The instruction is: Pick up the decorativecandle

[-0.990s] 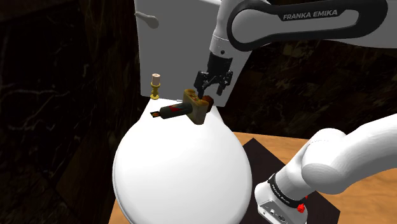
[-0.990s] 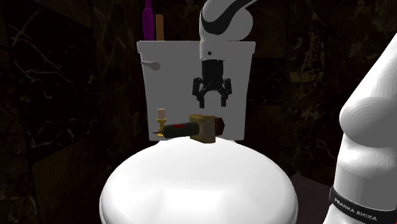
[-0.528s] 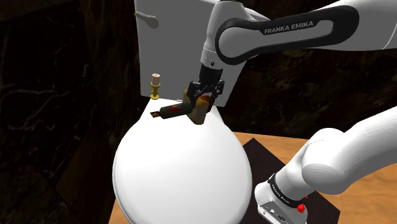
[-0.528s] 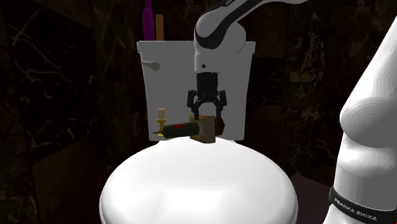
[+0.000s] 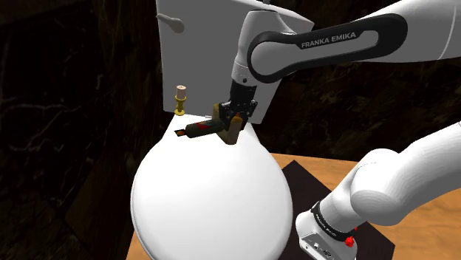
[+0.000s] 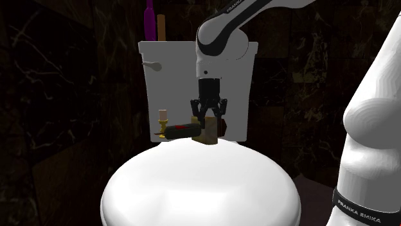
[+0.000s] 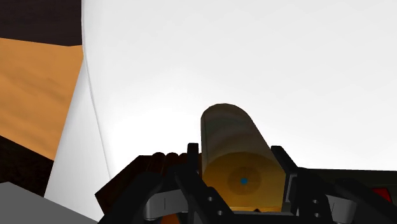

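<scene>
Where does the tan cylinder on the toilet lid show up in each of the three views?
Shoulder view: the tan cylinder is above centre, under the gripper, near the tank.
Second exterior view: just below centre, before the tank.
Wrist view: at the gripper, close up.
Shared landmark: the white toilet lid beneath it.

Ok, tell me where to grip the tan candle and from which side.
Grip the tan candle across its round sides near the top end, coming from above: it stands roughly upright on the toilet lid, and the fingers clasp it so.
</scene>
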`<state>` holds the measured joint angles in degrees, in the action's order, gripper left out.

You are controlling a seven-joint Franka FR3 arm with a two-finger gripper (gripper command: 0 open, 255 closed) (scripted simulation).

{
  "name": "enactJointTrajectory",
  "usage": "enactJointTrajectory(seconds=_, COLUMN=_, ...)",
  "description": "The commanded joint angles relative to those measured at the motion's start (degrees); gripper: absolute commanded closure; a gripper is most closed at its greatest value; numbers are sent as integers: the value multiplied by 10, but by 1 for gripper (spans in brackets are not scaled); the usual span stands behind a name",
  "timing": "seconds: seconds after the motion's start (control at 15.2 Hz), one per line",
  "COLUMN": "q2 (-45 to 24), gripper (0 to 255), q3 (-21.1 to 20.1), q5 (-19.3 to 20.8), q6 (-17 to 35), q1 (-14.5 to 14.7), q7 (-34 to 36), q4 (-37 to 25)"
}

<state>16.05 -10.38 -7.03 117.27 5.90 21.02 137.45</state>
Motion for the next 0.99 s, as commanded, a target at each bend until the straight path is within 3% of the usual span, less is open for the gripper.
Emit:
enactJointTrajectory(seconds=0.0, q2=-1, gripper=255, q3=0, q5=0, q6=0, q1=0, q7=0, q4=1)
enactJointTrajectory(seconds=0.33, q2=1, gripper=255, q3=0, q5=0, q6=0, q1=0, q7=0, q4=1)
enactJointTrajectory(seconds=0.92, q2=25, gripper=255, q3=4, q5=1, q6=-73, q1=-1, q7=3, q4=-48)
